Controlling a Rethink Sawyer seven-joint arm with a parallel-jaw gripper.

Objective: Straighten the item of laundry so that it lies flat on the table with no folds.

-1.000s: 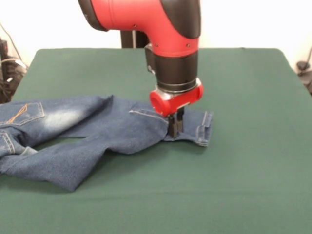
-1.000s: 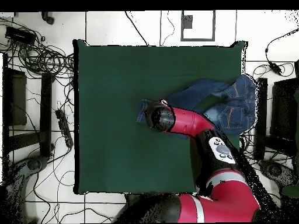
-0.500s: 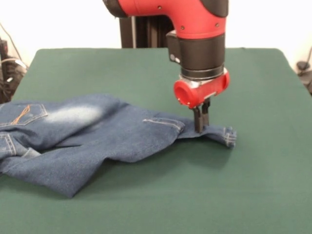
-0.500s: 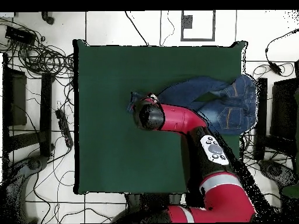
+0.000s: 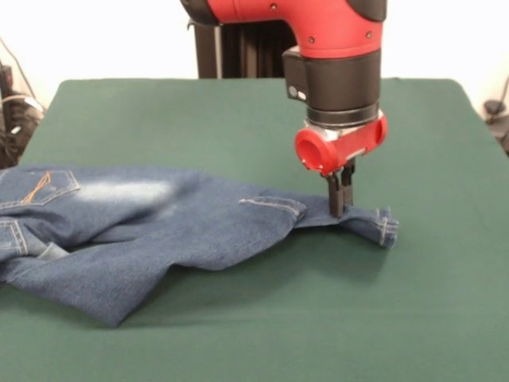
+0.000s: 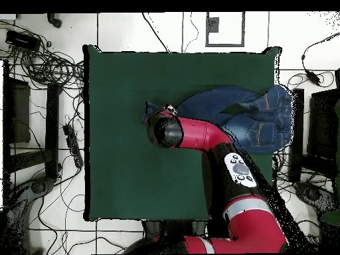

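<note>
Jeans: the jeans (image 5: 159, 223) lie on the table (image 5: 262, 334), spread from its left edge in the front view toward the middle, waist and orange-stitched pocket at that edge.
Near leg: the nearer leg lies doubled toward the table's near edge, its fold a thick dark lip, so the cloth is far from flat.
Stretched leg: the other leg runs out toward the table's middle, ending in a hem cuff just past the gripper; a seam ridge sits partway along it.
Gripper: the gripper (image 5: 339, 199) stands upright with its black fingers pressed together on the leg just short of the cuff, pinching the denim.
Why held so: by my reading, a pinch near the hem lets the arm draw the leg out lengthwise, away from the waist, which takes the slack from it.
Arm: the red and black arm (image 6: 199, 135) reaches in over the table; in the overhead view it covers the part of the jeans nearest the grip.
In the way: nothing else rests on the green cloth; the doubled near leg is the fold left to deal with.
Around the table: cables (image 6: 43, 63) sprawl on the floor beyond one side, well apart from the jeans.
</note>
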